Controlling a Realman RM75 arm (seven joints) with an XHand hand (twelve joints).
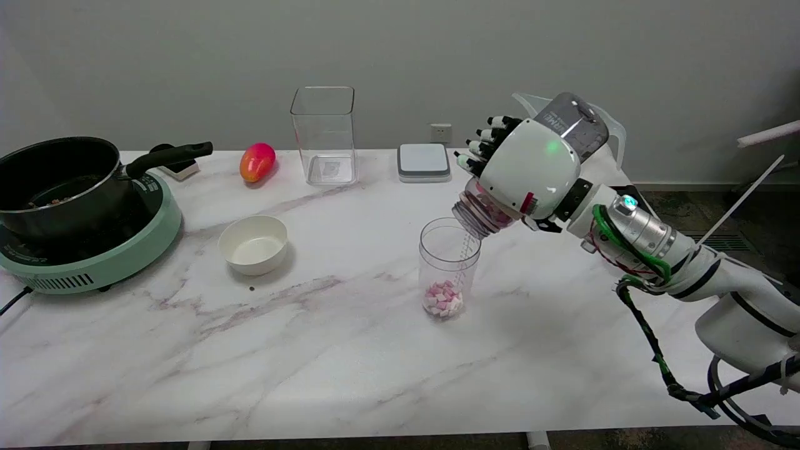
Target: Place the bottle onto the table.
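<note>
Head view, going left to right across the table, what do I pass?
Black pot on green cooker → white bowl → mango → tall clear container → clear cup → right hand holding tilted bottle.

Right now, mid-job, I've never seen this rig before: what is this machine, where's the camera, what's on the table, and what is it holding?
One camera looks down across a marble table. The white arm from the lower right ends in the robot's right hand, which grips a clear bottle tilted mouth-down over a clear cup holding pink and white pieces. Also on the table: a white bowl, a black pot on a green cooker, a mango, a tall clear container and a small scale.
</note>
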